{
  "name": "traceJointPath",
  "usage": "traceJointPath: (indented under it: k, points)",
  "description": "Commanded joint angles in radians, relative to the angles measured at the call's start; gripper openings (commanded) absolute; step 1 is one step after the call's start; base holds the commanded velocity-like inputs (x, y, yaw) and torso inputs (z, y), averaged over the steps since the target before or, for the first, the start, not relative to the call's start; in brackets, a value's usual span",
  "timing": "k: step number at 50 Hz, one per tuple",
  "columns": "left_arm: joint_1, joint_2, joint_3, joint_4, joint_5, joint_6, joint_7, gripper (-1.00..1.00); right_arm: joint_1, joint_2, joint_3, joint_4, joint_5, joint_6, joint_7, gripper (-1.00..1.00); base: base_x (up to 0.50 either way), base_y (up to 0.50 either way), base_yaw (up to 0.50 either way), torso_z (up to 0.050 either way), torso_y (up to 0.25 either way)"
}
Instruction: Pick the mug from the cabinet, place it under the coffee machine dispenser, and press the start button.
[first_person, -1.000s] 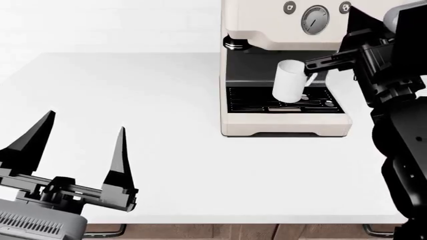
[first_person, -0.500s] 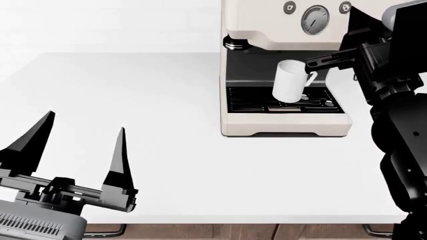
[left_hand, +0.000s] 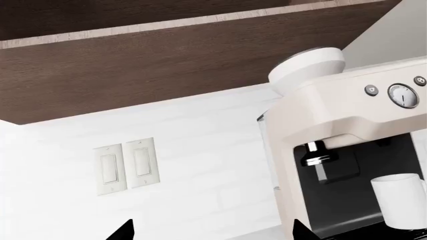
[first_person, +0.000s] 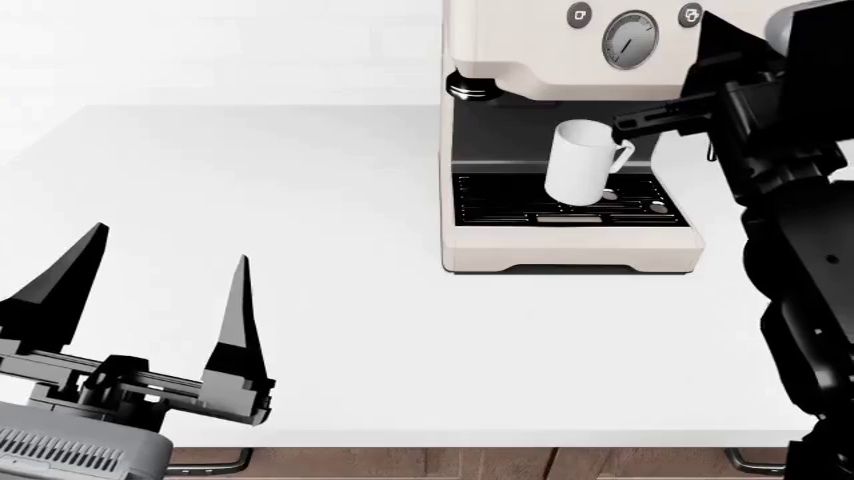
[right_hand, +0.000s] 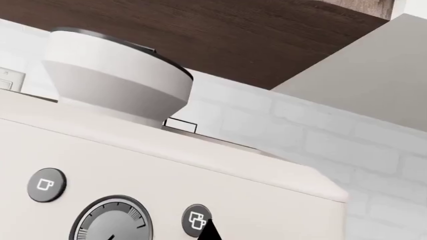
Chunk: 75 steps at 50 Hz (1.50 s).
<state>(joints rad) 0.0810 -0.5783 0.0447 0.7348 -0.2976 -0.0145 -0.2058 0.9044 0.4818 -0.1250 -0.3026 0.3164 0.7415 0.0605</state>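
Observation:
The white mug (first_person: 577, 165) stands upright on the slotted drip tray (first_person: 507, 205) in the black recess of the cream coffee machine (first_person: 574, 248); its handle points toward my right arm. In the left wrist view the mug (left_hand: 400, 200) sits below a dark outlet (left_hand: 383, 142) under the overhang. My right gripper (first_person: 618, 127) is shut and empty, up at the machine's front panel. In the right wrist view its single tip (right_hand: 210, 229) overlaps the lower edge of the double-cup button (right_hand: 193, 218); I cannot tell if they touch. My left gripper (first_person: 167, 245) is open and empty, low over the counter's front left.
The round gauge (first_person: 630, 38) sits between a single-cup button (first_person: 579, 14) and the double-cup button (first_person: 690, 14). A chrome fitting (left_hand: 313, 159) hangs at the recess's side. The white counter (first_person: 267, 180) spreads left of the machine. Wall switches (left_hand: 127, 167) sit below dark cabinets (left_hand: 133, 65).
My right gripper has hardly moved, staying by the double-cup button. The mug and the left arm have not moved.

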Motion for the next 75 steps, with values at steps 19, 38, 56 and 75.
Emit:
traceJointPath:
  k: [19,38,56,75]
  points:
    - [0.003,-0.006,-0.001,0.001,-0.003,0.003,-0.005,1.00,0.022,-0.007,-0.019,0.054,-0.011,-0.024,0.000,-1.00,0.00,0.00,0.00,0.000,-0.002]
    - [0.007,-0.006,0.000,-0.005,-0.004,0.011,-0.007,1.00,0.035,-0.018,-0.047,0.057,-0.009,-0.024,-0.008,-1.00,0.00,0.00,0.00,0.001,-0.003]
    - [0.003,-0.011,0.000,-0.003,-0.007,0.012,-0.009,1.00,0.036,-0.016,-0.050,0.039,-0.005,-0.013,-0.001,-1.00,0.00,0.00,0.00,0.001,-0.002]
    - [0.029,-0.021,-0.044,0.033,-0.021,0.007,-0.039,1.00,-0.172,0.084,0.203,-0.430,0.161,0.195,0.059,-1.00,0.00,0.00,0.00,0.000,0.000]
